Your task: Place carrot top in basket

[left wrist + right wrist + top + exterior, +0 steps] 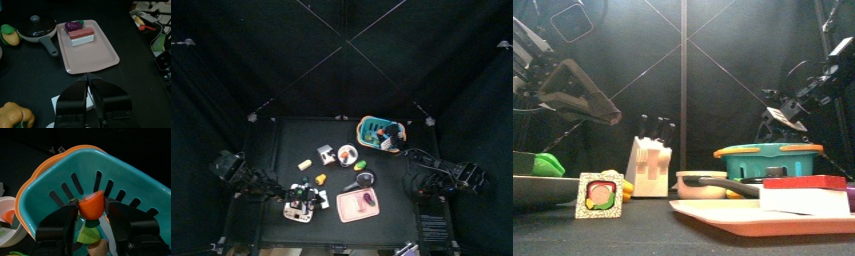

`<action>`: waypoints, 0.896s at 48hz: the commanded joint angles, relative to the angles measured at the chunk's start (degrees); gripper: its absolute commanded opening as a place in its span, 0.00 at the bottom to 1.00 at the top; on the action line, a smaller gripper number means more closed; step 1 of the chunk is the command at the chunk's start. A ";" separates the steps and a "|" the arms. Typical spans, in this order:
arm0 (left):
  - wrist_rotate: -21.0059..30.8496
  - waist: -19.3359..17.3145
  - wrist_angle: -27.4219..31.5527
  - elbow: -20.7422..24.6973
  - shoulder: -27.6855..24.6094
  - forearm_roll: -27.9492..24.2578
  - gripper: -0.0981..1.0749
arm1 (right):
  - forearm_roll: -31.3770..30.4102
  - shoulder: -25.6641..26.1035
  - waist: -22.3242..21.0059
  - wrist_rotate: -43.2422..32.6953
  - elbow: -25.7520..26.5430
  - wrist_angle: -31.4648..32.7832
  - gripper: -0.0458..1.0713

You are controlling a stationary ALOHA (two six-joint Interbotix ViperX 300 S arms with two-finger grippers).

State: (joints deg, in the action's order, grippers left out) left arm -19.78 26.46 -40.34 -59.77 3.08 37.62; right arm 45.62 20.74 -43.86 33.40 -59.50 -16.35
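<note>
**Over the basket, the carrot piece sits between pinching jaws**

At the far right corner of the table, the right gripper (92,213) hangs above the turquoise basket (127,178), its slotted wall and orange rim filling the wrist view. Between the jaws sits the carrot top (91,205), an orange wedge. The jaws are closed in against both sides of it, pinching it. The spot makes sense: hold the piece above the opening and it falls inside, not onto the table.

The left gripper (89,82) rests with jaws pressed together, holding nothing, beside the pink tray (93,52), where a slice of cake (81,35) lies. A small pot (37,29) stands beside the tray.
</note>
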 commanded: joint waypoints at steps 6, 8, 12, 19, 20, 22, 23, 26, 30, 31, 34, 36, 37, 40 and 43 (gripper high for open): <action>0.00 -0.18 -0.53 0.70 0.18 -0.09 0.51 | 1.93 0.53 -0.70 -0.09 0.09 -0.44 0.80; 0.00 -0.18 -0.53 0.79 0.09 -0.09 0.51 | 2.81 0.53 -1.05 -0.09 0.00 -0.44 0.82; 0.00 -0.18 -0.53 0.88 -0.09 -0.09 0.51 | 3.78 0.53 -1.41 0.00 -0.09 -0.44 0.85; 0.00 -0.18 -0.53 0.88 -0.44 -0.09 0.51 | 3.69 0.53 -1.41 0.09 -0.18 -0.44 0.88; 0.00 -0.18 -0.53 0.97 -0.44 -0.09 0.51 | 3.69 0.62 -1.41 0.09 -0.26 -0.44 0.88; 0.00 -0.26 -0.53 0.97 -0.53 -0.09 0.51 | 3.69 0.62 -1.41 0.09 -0.44 -0.44 0.88; 0.00 -0.18 -0.53 0.97 -0.53 -0.18 0.51 | 3.69 0.62 -1.41 0.09 -0.53 -0.44 0.88; 0.00 -0.26 -0.53 0.97 -0.53 -0.09 0.51 | 3.69 0.62 -1.41 0.09 -0.70 -0.44 0.88; 0.00 -0.26 -0.53 0.97 -0.53 -0.09 0.51 | 3.69 0.62 -1.41 0.09 -0.88 -0.44 0.88; 0.00 -0.26 -0.53 0.97 -0.53 -0.09 0.51 | 3.60 0.70 -1.41 0.18 -1.05 -0.44 0.88; 0.00 -0.26 -0.53 0.97 -0.53 -0.09 0.51 | 3.60 0.88 -1.41 0.09 -1.14 -0.44 0.88; 0.00 -0.26 -0.53 0.97 -0.53 -0.09 0.51 | 3.60 0.97 -1.32 0.09 -1.14 -0.44 0.88; 0.00 -0.26 -0.53 0.97 -0.53 -0.09 0.51 | 3.52 0.97 -1.32 0.09 -1.23 -0.44 0.88; 0.00 -0.35 -0.53 1.05 -0.53 -0.09 0.51 | 3.52 1.14 -1.14 0.18 -1.14 -0.44 0.88; 0.00 -0.35 -0.53 0.97 -0.53 -0.18 0.51 | 3.52 1.32 -1.05 0.18 -1.23 -0.44 0.88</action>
State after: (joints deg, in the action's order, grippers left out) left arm -19.78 26.28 -40.34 -59.68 2.29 37.62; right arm 49.22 20.83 -44.91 33.49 -61.17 -16.44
